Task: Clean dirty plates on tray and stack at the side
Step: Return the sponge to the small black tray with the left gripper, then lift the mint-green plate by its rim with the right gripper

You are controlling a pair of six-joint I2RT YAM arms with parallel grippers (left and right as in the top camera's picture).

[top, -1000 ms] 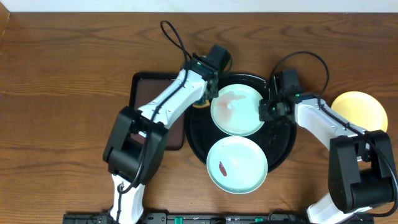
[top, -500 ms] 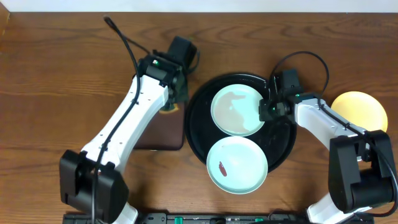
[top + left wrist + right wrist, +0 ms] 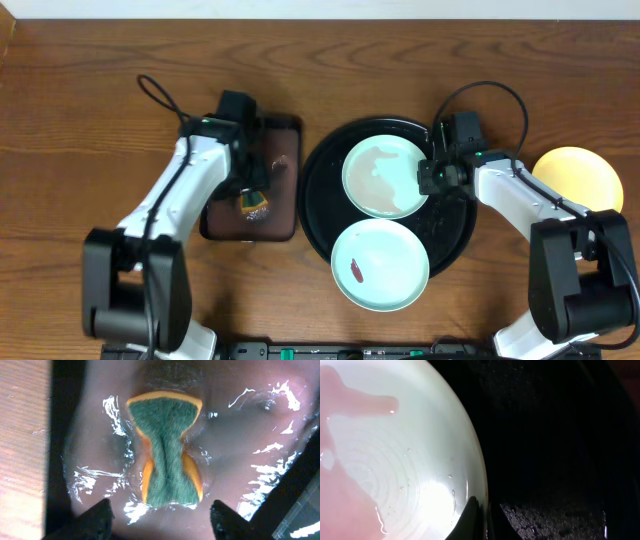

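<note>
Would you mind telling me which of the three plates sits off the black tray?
The pale yellow plate, on bare wood at far right; the upper mint-white plate and lower mint-white plate lie on the tray.

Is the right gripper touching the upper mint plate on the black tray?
Touching. The right wrist view shows the right gripper pinching the rim of the upper mint plate, no gap visible.
</note>
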